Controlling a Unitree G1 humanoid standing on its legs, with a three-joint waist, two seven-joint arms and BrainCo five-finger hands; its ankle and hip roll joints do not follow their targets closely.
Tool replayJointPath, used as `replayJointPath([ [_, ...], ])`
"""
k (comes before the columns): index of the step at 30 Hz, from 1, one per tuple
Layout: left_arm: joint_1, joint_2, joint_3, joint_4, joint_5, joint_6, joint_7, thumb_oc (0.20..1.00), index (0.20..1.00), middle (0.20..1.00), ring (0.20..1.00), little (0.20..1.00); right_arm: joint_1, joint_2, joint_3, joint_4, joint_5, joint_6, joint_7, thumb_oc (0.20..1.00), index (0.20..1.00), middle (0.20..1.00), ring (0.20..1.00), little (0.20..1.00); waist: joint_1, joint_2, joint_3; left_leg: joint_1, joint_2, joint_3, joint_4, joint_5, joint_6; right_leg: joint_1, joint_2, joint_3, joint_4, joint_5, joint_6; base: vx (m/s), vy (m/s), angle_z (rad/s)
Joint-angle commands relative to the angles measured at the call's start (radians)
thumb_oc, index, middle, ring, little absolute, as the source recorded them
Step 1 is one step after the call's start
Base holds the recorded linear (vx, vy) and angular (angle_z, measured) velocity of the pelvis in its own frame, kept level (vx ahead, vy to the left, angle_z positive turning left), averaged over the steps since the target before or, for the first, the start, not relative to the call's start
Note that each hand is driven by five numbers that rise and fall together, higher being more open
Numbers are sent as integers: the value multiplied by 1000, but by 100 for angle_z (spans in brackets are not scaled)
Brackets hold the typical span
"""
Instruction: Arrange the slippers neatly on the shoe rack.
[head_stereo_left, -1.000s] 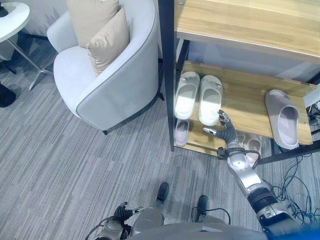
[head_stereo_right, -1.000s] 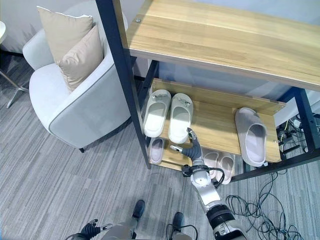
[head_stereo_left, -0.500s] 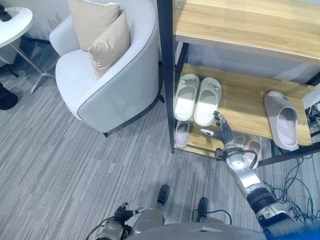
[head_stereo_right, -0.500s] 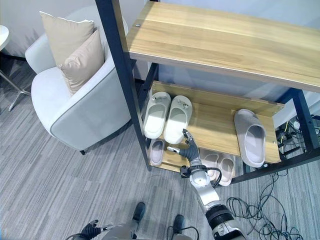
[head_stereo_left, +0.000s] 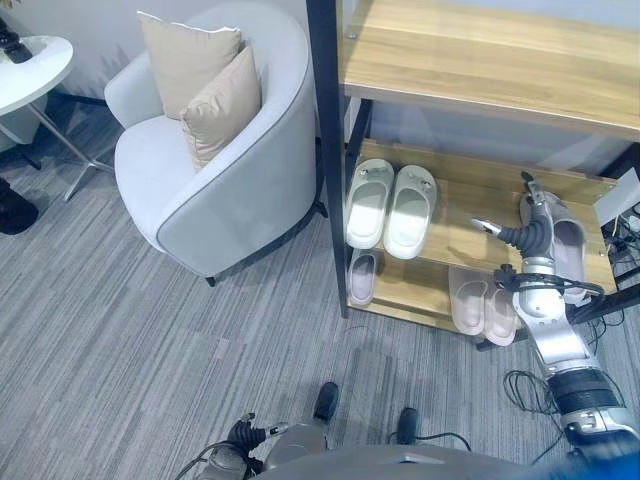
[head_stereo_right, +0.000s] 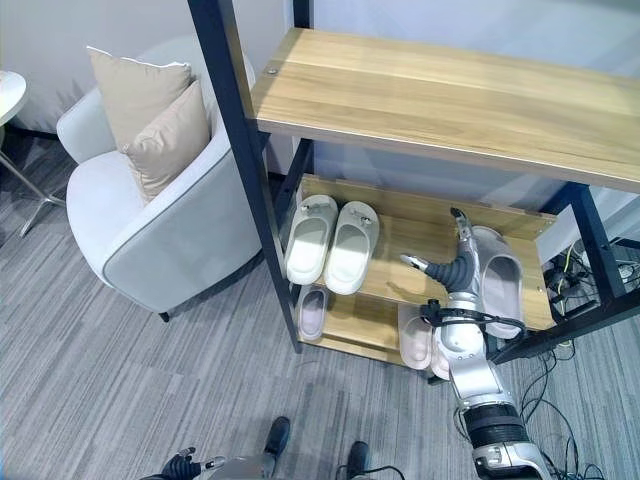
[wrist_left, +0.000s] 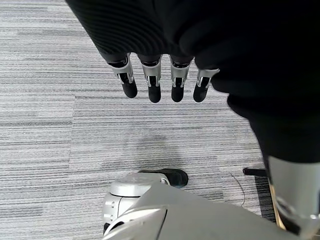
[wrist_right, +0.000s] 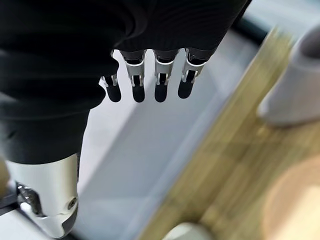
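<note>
Reach toward lone grey slipper (head_stereo_right: 503, 280) at middle shelf's right end, apart from paired slippers (head_stereo_right: 328, 240); right hand (head_stereo_right: 455, 268) just beside it, fingers spread, empty; left hand (wrist_left: 160, 80) idle, fingers relaxed; next: grasp, shift leftward.

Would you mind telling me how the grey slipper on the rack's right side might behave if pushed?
The grey slipper looks thick and moulded, so probably light and fairly stiff. Lying flat on the shelf, it should slide rather than tip.

Middle shelf (head_stereo_right: 420, 255) has bare wood between the white pair (head_stereo_right: 330, 240) by its left edge and the grey slipper (head_stereo_right: 500, 280) by its right edge.
</note>
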Motion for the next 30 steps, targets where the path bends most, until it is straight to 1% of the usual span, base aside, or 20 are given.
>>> replayJointPath([
  [1, -21, -50, -34, 115, 19, -3, -27, 1000, 1000, 1000, 1000, 1000, -56, -44, -33, -25, -5, -7, -58, 1000, 1000, 1000, 1000, 1000, 11, -13, 22, 80, 0, 38, 5, -148, 9, 64, -8, -36, 11, -73, 44, 14, -30, -3],
  [4, -16, -46, -40, 122, 13, 1, -29, 1000, 1000, 1000, 1000, 1000, -76, -75, -62, 24, 25, 11, -78, 1000, 1000, 1000, 1000, 1000, 6, -6, 27, 77, 0, 44, 5, -146, 8, 60, -8, -31, 11, -71, 44, -2, -39, -3],
  [9, -13, -43, -42, 122, -2, 4, -27, 1000, 1000, 1000, 1000, 1000, -76, -91, -82, 78, 42, 35, -93, 1000, 1000, 1000, 1000, 1000, -3, 5, 28, 72, 1, 50, 5, -144, 8, 55, -6, -24, 11, -70, 43, 1, -14, -2],
  [11, -12, -45, -45, 122, -14, 6, -27, 1000, 1000, 1000, 1000, 1000, -82, -75, -85, 114, 85, 36, -93, 1000, 1000, 1000, 1000, 1000, -6, 10, 28, 72, 1, 52, 5, -143, 7, 54, -6, -22, 11, -70, 42, 2, -16, -6],
  [12, -14, -49, -45, 124, -29, 10, -26, 1000, 1000, 1000, 1000, 1000, -80, -53, -78, 143, 122, 44, -82, 1000, 1000, 1000, 1000, 1000, -10, 14, 29, 71, 1, 54, 5, -143, 7, 52, -5, -19, 11, -69, 41, 4, -16, -6],
  [14, -12, -49, -45, 125, -31, 11, -25, 1000, 1000, 1000, 1000, 1000, -78, -45, -74, 151, 130, 46, -79, 1000, 1000, 1000, 1000, 1000, -11, 15, 29, 71, 0, 55, 5, -143, 7, 51, -5, -18, 11, -69, 40, 9, -15, -8],
  [15, -18, -49, -50, 123, -37, 16, -21, 1000, 1000, 1000, 1000, 1000, -79, -28, -61, 201, 151, 65, -72, 1000, 1000, 1000, 1000, 1000, -17, 19, 29, 71, 0, 59, 5, -143, 8, 49, -6, -15, 11, -67, 40, 16, -23, -7],
  [21, -19, -47, -47, 128, -60, 19, -12, 1000, 1000, 1000, 1000, 1000, -85, -26, -49, 290, 224, 67, -43, 1000, 1000, 1000, 1000, 1000, -19, 25, 31, 67, 0, 62, 5, -141, 8, 44, -6, -16, 11, -66, 39, 2, -1, -1],
  [24, -21, -48, -47, 128, -65, 21, -9, 1000, 1000, 1000, 1000, 1000, -97, -22, -26, 299, 244, 61, -20, 1000, 1000, 1000, 1000, 1000, -19, 25, 32, 65, -1, 64, 5, -139, 7, 42, -6, -14, 11, -66, 40, 0, 0, 0],
  [27, -20, -49, -55, 128, -68, 21, -10, 1000, 1000, 1000, 1000, 1000, -106, -1, -3, 284, 269, 48, 2, 1000, 1000, 1000, 1000, 1000, -20, 26, 32, 67, 0, 67, 5, -140, 7, 42, -5, -12, 11, -65, 39, 0, 0, 0],
  [30, -28, -53, -64, 122, -65, 21, -11, 1000, 1000, 1000, 1000, 1000, -99, 47, 57, 261, 277, 45, 53, 1000, 1000, 1000, 1000, 1000, -26, 24, 32, 75, 1, 72, 5, -141, 8, 47, -5, -8, 11, -65, 37, 5, 0, -6],
])
